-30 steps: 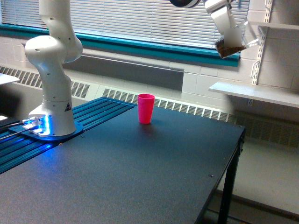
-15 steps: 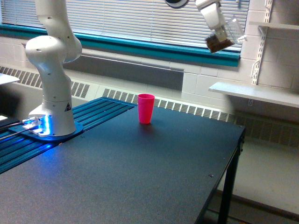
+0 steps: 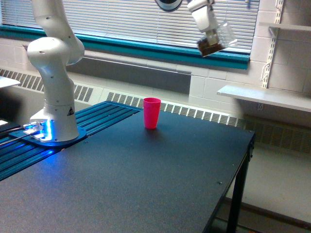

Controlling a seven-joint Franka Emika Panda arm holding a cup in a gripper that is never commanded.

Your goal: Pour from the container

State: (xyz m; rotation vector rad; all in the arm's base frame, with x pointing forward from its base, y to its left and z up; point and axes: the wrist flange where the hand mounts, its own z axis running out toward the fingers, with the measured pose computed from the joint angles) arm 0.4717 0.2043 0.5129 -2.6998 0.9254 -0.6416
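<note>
A white robot arm [image 3: 53,73] reaches from its base at the exterior view's left, its gripper [image 3: 206,26] high near the top of the frame, in front of the window blinds [image 3: 126,19]. The jaws are closed on a clear plastic cup [image 3: 216,40], which hangs in mid-air well above the desk [image 3: 146,184]. The cup is tilted, its brown contents gathered at the lower end, toward the exterior view's left, while the clear end points up and to the right.

On the dark desk stands a pink cup [image 3: 151,112], upright, near the far edge. It sits below the gripper and further to the exterior view's left, well apart from the clear cup. The arm's base [image 3: 51,133] glows blue on a ribbed blue panel [image 3: 97,116] at the desk's left side. Behind the desk a radiator grille [image 3: 194,112] runs along the wall under a teal window sill [image 3: 146,48]. A white shelf [image 3: 265,97] juts from the wall at the exterior view's right.
</note>
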